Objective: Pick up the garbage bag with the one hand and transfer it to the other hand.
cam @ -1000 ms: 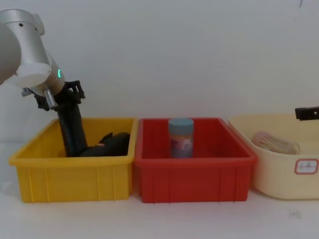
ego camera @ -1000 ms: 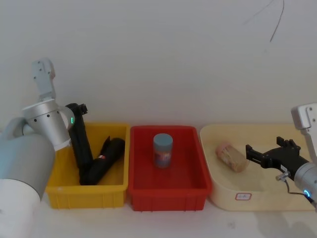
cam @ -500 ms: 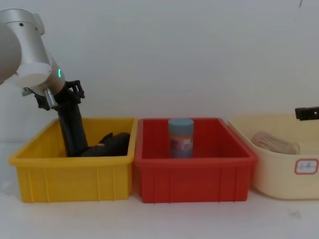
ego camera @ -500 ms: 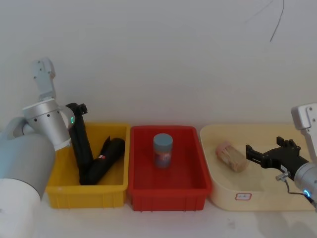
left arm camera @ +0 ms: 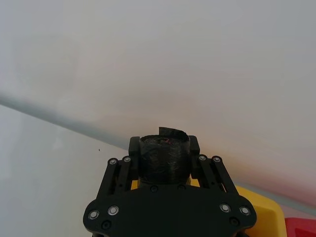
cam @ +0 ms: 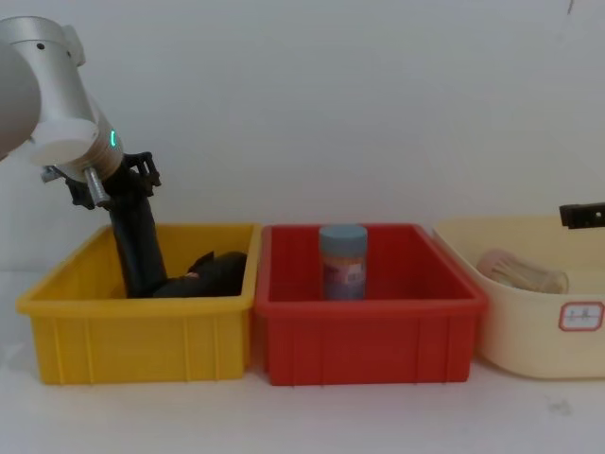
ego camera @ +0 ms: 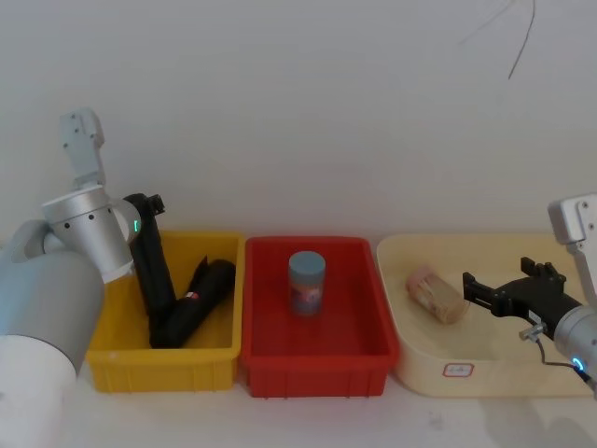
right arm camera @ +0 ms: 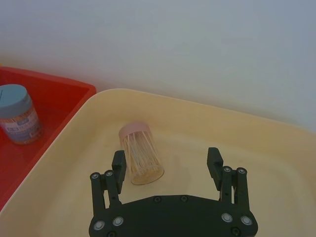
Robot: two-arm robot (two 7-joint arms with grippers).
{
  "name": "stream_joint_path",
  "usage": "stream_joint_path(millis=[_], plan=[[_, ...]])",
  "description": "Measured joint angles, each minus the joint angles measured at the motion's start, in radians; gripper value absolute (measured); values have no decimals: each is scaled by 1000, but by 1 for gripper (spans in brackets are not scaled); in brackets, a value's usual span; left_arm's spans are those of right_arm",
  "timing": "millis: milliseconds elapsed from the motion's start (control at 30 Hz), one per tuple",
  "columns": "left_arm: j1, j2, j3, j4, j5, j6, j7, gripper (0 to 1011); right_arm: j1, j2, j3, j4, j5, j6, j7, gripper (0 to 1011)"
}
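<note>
Head view first. The left gripper (ego camera: 142,211) is up over the back left corner of the yellow bin (ego camera: 163,362), closed around the top end of the garbage bag (ego camera: 155,285). The bag stands steep with a slight tilt, its lower end down inside the bin. I can't tell if that end actually touches the floor of the bin. A smaller black lump (ego camera: 203,297) with a pink spot leans right against the bag lower down. The red bin (ego camera: 317,364) in the middle has a blue-lidded jar (ego camera: 306,284) standing upright in it. The right gripper (ego camera: 502,285) hangs over the cream tub (ego camera: 485,381), just beside a toothpick holder (ego camera: 437,295) lying on its side.

Left wrist view: both fingers sit tight on either side of the roll's top, and a loose flap of plastic sticks up off the end.

Right wrist view: the fingers are spread wide with nothing between them. The toothpick holder lies just past one fingertip, not touching.

Chest view: the bag pokes well above the yellow bin's rim with the left gripper clamped on the upper part. The tip of the right gripper peeks in at the right edge, above the tub.
</note>
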Motion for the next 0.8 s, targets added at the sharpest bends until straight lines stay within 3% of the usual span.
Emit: stream_joint_path(millis=[800], plan=[[0,0,0,0,0,0,0,539,0,0,0,0,0,0,0,1001]])
